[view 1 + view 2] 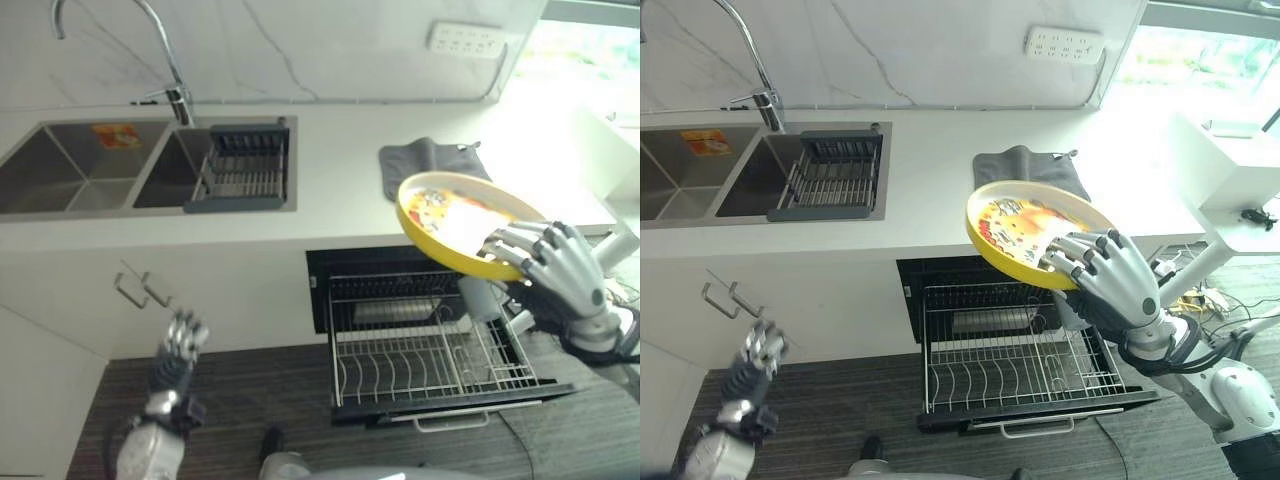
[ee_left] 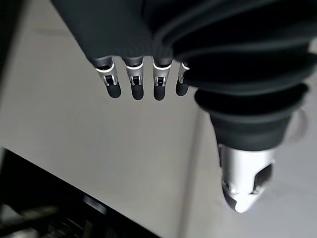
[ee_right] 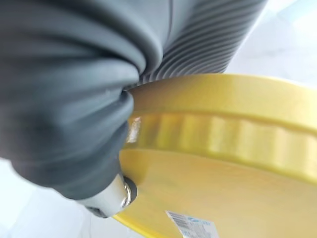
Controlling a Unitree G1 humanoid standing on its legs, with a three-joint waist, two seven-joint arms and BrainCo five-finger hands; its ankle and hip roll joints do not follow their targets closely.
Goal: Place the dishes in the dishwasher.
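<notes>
A yellow plate (image 1: 450, 218) with a printed picture on its face hangs tilted in the air above the open dishwasher. My right hand (image 1: 555, 262) is shut on its near rim, fingers over the top and thumb (image 3: 111, 198) under the yellow plate (image 3: 223, 168). Below it the dishwasher's wire rack (image 1: 430, 355) is pulled out, with rows of tines and a grey cup (image 1: 482, 297) at its right side. My left hand (image 1: 178, 345) is low at the left by the cabinet doors, its fingers (image 2: 133, 82) straight and holding nothing.
A grey cloth (image 1: 425, 160) lies on the white counter (image 1: 340, 170) behind the plate. The double sink (image 1: 90, 165) with a dark drainer basket (image 1: 245, 165) and tap (image 1: 175, 95) is at the left. Cabinet handles (image 1: 140, 288) stick out below the counter.
</notes>
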